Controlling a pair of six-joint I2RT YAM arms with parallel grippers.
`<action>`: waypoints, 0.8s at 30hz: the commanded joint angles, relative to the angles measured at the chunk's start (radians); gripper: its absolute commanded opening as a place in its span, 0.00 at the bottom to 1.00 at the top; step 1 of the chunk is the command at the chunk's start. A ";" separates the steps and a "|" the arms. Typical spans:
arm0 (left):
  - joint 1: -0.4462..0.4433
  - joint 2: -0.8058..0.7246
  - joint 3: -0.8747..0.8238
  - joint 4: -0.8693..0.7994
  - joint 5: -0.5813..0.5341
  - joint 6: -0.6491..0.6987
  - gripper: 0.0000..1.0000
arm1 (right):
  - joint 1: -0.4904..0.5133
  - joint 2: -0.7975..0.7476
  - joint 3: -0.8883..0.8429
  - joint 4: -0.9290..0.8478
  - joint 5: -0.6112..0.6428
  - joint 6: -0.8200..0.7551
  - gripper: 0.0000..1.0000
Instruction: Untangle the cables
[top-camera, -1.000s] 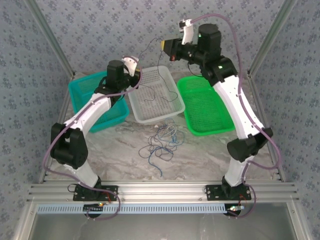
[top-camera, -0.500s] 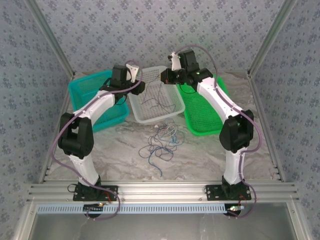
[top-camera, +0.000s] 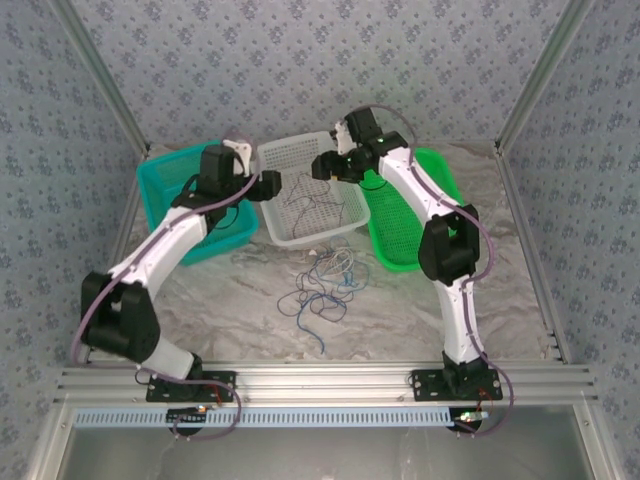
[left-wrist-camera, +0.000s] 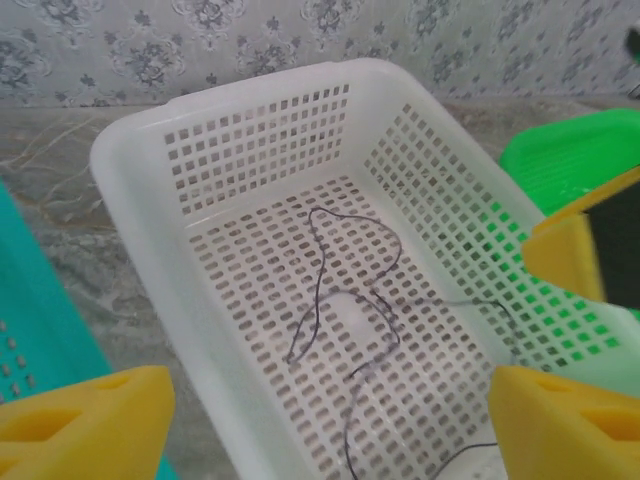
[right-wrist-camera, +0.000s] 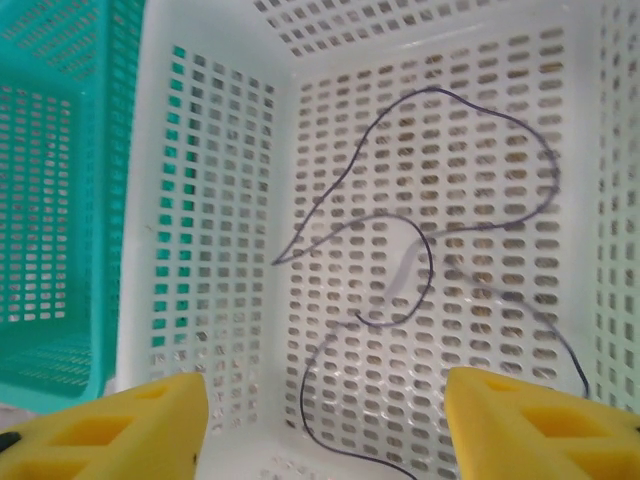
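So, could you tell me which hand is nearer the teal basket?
Left. The left hand is at the edge of the white basket, beside the teal basket; the right hand is over the white basket's opposite side.

Marble table (top-camera: 400, 312): teal basket (top-camera: 160, 186), white basket (top-camera: 290, 150), green basket (top-camera: 396, 246), tangled cables (top-camera: 325, 285)

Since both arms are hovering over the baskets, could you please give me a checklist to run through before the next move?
1. Left pincer open and empty: ok.
2. Right pincer open and empty: ok.
3. Dark cable lying free inside white basket: ok.
4. Tangle on the table separated: not ok, strands overlap.
5. Which strand of it sits on top: cannot tell.
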 joint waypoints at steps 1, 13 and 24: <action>-0.005 -0.103 -0.100 0.015 -0.012 -0.068 0.83 | -0.029 -0.008 0.069 -0.066 0.008 -0.027 0.71; -0.211 -0.232 -0.375 -0.064 0.049 -0.066 0.81 | -0.005 -0.315 -0.268 0.083 -0.026 -0.066 0.80; -0.262 -0.177 -0.499 0.038 0.131 -0.122 0.72 | 0.005 -0.683 -0.797 0.366 0.080 -0.009 0.79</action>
